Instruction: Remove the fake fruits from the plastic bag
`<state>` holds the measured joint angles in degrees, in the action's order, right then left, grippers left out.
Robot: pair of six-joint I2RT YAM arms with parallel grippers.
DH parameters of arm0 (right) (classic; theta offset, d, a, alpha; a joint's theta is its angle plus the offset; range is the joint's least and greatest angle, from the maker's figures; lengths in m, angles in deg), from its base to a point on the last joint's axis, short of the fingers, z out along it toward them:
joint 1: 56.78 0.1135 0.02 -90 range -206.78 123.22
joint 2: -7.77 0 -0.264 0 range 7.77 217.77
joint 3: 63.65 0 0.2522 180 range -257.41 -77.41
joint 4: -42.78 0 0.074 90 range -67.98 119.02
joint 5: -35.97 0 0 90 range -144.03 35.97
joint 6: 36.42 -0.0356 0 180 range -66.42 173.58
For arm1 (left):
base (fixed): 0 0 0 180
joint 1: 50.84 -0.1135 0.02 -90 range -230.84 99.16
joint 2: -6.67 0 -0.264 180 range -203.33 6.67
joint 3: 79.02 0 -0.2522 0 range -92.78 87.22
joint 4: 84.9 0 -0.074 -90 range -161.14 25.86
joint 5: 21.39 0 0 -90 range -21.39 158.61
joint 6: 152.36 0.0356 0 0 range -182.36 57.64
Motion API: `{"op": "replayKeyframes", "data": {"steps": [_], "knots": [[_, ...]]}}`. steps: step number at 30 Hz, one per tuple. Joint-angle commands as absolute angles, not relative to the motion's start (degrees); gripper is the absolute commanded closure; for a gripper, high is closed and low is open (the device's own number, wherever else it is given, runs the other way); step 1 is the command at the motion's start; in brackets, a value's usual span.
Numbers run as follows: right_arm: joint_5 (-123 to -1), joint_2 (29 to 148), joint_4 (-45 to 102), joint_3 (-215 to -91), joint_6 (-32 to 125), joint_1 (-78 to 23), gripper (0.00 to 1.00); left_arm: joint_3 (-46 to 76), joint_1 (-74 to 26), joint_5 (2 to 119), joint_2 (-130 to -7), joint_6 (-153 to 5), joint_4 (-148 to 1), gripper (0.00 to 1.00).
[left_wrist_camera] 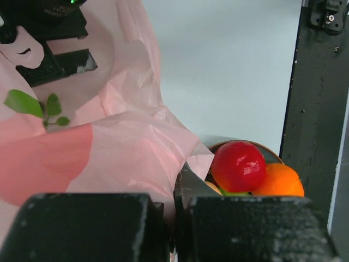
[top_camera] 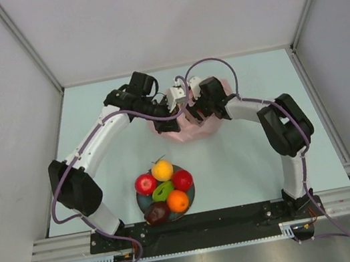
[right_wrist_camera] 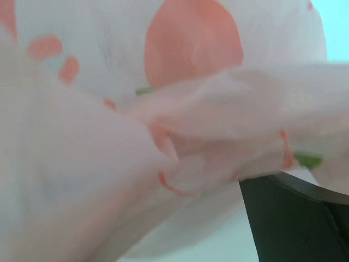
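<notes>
- A dark round plate [top_camera: 140,203] sits on the table [top_camera: 248,159] at the middle of the near edge, between the two arm bases.
- Six fake fruits [top_camera: 165,190] are heaped on it. A dark maroon piece [top_camera: 157,212] and an orange [top_camera: 178,200] are nearest, and a green piece [top_camera: 163,191] lies in the middle. One red apple [top_camera: 146,183] is on the left, a second red apple [top_camera: 182,180] is on the right, and a yellow-orange fruit [top_camera: 162,170] is farthest.
- The plastic bag [top_camera: 185,130], pink and crumpled, lies beyond the plate near the middle of the table, apart from the plate. Its printed film hides whatever is inside.
- The left arm rises from its base, elbows out toward the left edge, then arcs across to the far left side of the bag. In the left wrist view the left hand [left_wrist_camera: 173,204] has its fingers nearly together, clenched on a fold of bag film.
- The right arm elbows out toward the right edge and reaches back in to the top of the bag. The right hand [top_camera: 188,111] is pressed into bunched film. Only one dark finger [right_wrist_camera: 294,215] shows in its wrist view, but it is open, not grasping.
</notes>
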<state>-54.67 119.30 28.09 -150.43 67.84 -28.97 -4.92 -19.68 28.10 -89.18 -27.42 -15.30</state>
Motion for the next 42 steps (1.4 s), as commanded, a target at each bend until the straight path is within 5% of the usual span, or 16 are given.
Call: {"op": "replayKeyframes", "data": {"steps": [1,9,11,15,18,27,29,32,36,37,42], "knots": [[-50.8,122.8,36.6,-153.5,68.1,-28.7,0.05,-5.2,-19.0,28.4,-86.8,-25.5,-17.5,1.0],[-51.7,129.1,44.1,-158.2,65.6,-29.9,0.08,-4.6,-18.8,29.5,-86.8,-26.0,-17.3,1.0],[-52.4,130.3,45.0,-159.8,66.3,-30.2,0.14,-4.6,-18.8,29.8,-86.9,-26.1,-17.0,1.0],[-53.4,132.8,41.8,-166.1,66.1,-31.6,0.48,-4.5,-18.8,30.7,-87.2,-25.9,-16.7,1.0],[-57.9,131.1,40.1,-166.1,66.9,-32.5,0.61,-4.0,-18.8,31.3,-87.5,-26.5,-17.4,1.0],[-73.1,116.7,29.9,-158.5,64.3,-35.4,0.69,-6.5,-19.3,38.4,-90.5,-37.1,-27.5,0.99],[-75.7,111.7,26.5,-155.9,64.0,-35.5,0.69,-9.2,-19.6,40.6,-92.0,-39.6,-28.3,0.85],[-78.4,104.8,22.9,-153.0,63.3,-35.4,0.69,-15.7,-20.2,41.6,-95.7,-41.1,-27.1,0.47],[-80.3,96.4,20.0,-149.4,64.8,-35.1,0.68,-20.9,-21.4,41.3,-97.3,-44.4,-26.0,0.21],[-80.1,95.1,19.2,-149.1,66.4,-34.8,0.68,-21.0,-22.0,41.3,-96.8,-44.8,-26.2,0.08],[-79.8,85.7,11.7,-147.8,71.8,-31.5,0.67,-21.9,-24.2,39.7,-90.3,-47.3,-25.9,0.0]]}}
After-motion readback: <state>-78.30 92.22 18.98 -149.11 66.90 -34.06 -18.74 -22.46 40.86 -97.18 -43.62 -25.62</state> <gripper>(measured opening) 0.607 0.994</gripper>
